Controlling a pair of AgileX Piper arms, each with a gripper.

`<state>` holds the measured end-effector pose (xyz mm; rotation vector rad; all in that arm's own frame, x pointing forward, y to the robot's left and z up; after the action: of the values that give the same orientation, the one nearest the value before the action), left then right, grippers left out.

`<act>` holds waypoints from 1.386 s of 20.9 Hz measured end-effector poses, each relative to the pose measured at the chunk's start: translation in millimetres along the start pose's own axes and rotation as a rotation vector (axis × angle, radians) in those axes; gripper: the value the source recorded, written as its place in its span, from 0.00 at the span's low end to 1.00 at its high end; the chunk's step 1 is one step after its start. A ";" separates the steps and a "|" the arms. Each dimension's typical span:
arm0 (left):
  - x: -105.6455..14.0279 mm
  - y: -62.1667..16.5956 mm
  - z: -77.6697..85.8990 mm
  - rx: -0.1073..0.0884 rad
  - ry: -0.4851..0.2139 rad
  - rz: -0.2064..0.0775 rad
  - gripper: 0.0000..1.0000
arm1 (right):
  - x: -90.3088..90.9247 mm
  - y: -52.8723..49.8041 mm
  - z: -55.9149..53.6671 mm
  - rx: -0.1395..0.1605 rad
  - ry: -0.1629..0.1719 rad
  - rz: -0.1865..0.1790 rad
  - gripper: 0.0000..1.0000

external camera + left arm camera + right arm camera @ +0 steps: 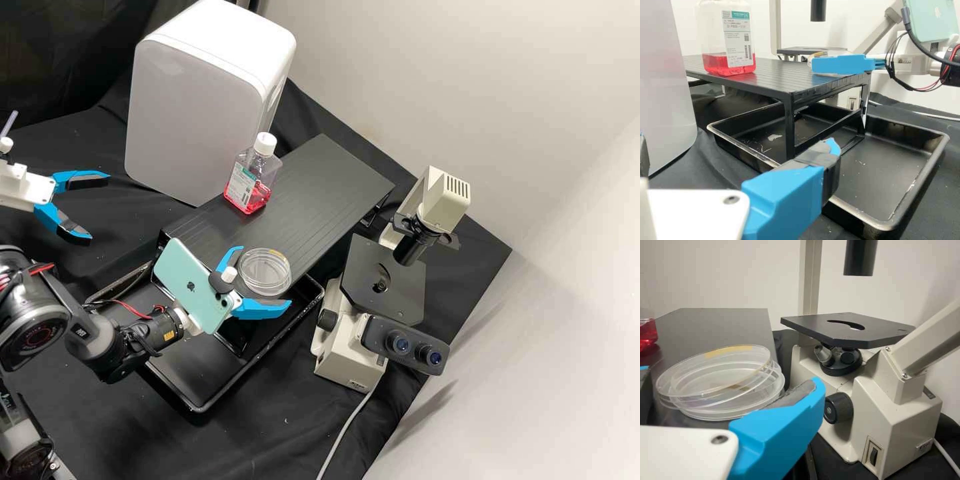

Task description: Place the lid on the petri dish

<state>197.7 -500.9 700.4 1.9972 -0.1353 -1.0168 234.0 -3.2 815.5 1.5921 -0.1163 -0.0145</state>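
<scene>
A clear petri dish (pixel 265 270) stands at the near end of the black raised platform (pixel 313 193). Its clear lid (pixel 715 365) lies on it slightly askew, one side a little higher. My right gripper (pixel 265 279) is open and straddles the dish, one blue finger (pixel 790 410) close beside the rim; contact cannot be made out. My left gripper (pixel 80 203) hangs open and holds nothing at the far left, well away from the dish. In the left wrist view a finger of the right gripper (pixel 842 64) shows at the platform's end.
A flask of red liquid (pixel 250 175) stands farther back on the platform. A black tray (pixel 900 170) lies under and in front of it. A white box (pixel 200 93) stands behind, and a microscope (pixel 390 287) at the right, close to the dish.
</scene>
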 end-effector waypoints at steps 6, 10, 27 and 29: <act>0.0 0.2 -0.5 -0.003 0.006 0.003 1.00 | 0.0 0.0 0.0 0.008 0.000 0.000 0.00; 0.0 0.2 -0.5 -0.003 0.006 0.003 1.00 | 0.0 0.3 0.3 0.013 -0.001 0.001 0.00; 0.1 0.1 -0.1 -0.002 0.004 0.002 1.00 | -1.6 -3.5 -9.6 0.031 0.046 -0.020 0.00; 0.1 0.1 -0.1 -0.002 0.004 0.002 1.00 | -4.8 -8.0 -16.0 0.019 0.078 -0.062 0.00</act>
<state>197.9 -501.0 700.4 1.9964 -0.1338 -1.0112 231.1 13.3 807.6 1.6131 -0.0062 0.0009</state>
